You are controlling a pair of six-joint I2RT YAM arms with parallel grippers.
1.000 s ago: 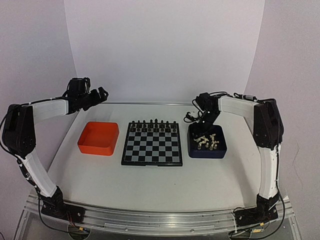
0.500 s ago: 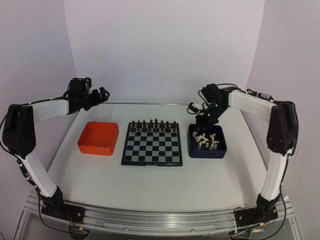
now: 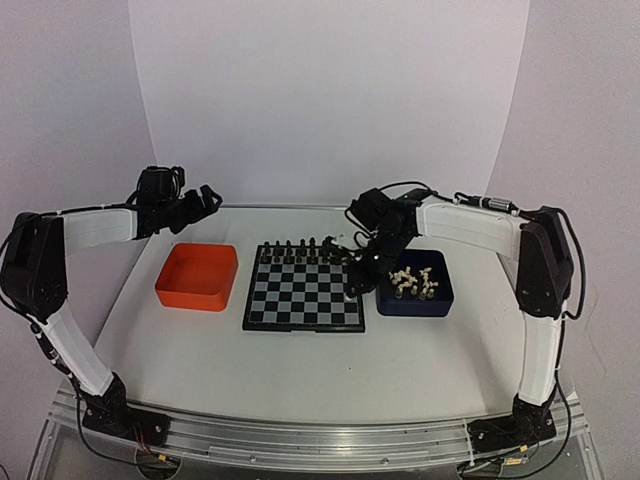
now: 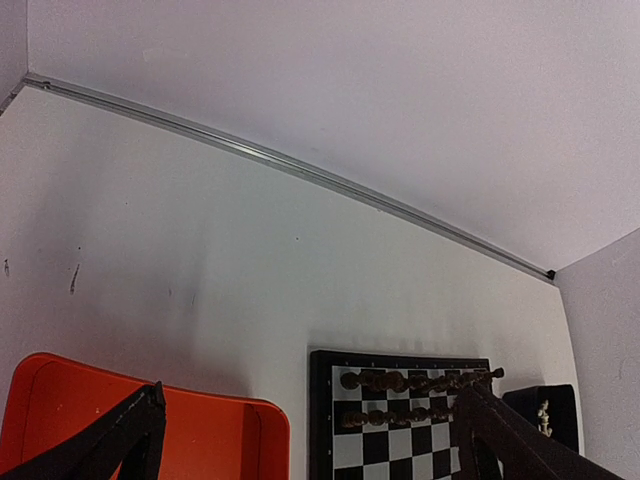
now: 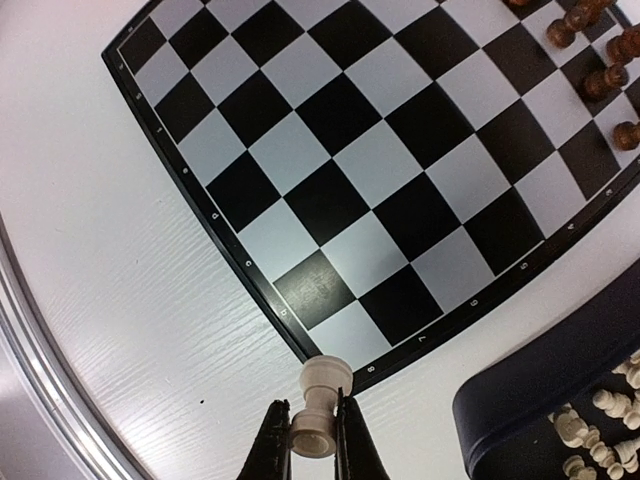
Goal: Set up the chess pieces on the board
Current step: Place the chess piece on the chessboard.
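- Board (image 3: 304,290): centre of table (image 3: 300,370); dark men (image 3: 305,247) fill far two rows, no white set.
- Your right gripper (image 5: 312,432): clamped on one white piece (image 5: 318,405), at board's near right corner.
- Other white pieces (image 3: 413,283): blue tray (image 3: 415,308), right of board.
- Your left gripper (image 3: 200,197): fingers spread, empty.
- White side looks barely begun.

Cream chess pieces (image 3: 414,283) lie heaped beside the checkered board (image 3: 303,292); one held piece (image 5: 320,402) hangs by its corner.

The board (image 3: 304,289) is set on the bench (image 3: 300,370) between the left tray (image 3: 197,276) and the right tray (image 3: 415,309), where chess pieces (image 3: 415,283) are seemingly piled.
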